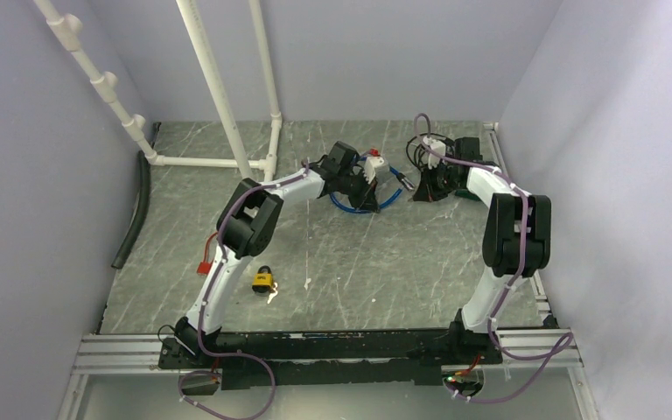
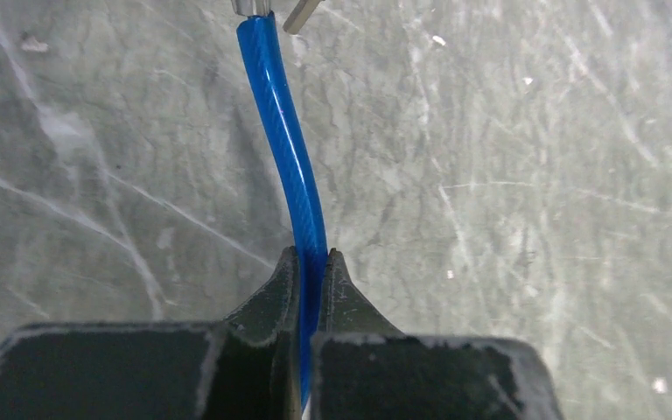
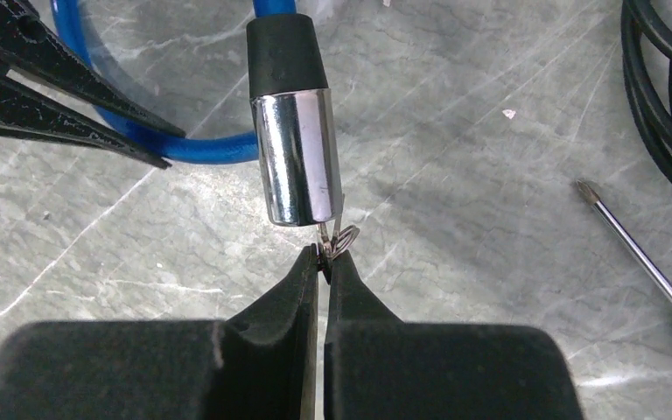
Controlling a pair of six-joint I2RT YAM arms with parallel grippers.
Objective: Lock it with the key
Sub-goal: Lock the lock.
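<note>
A blue cable lock [image 2: 293,149] lies looped on the grey table [image 1: 350,207] at the back middle. My left gripper [image 2: 312,254] is shut on the blue cable, which runs up between its fingers. The cable's chrome lock cylinder [image 3: 297,157], with a black collar on top, points at my right gripper [image 3: 323,254]. That gripper is shut on the small key [image 3: 328,238], which sticks out of the cylinder's end with a wire ring [image 3: 348,234] beside it. In the top view the left gripper [image 1: 369,179] and the right gripper [image 1: 416,184] face each other closely.
A yellow padlock [image 1: 263,280] with keys lies near the left arm's base. A screwdriver [image 3: 639,254] and black cables [image 3: 665,87] lie right of the cylinder. A white pipe frame [image 1: 219,105] and a black hose [image 1: 136,210] stand at the back left.
</note>
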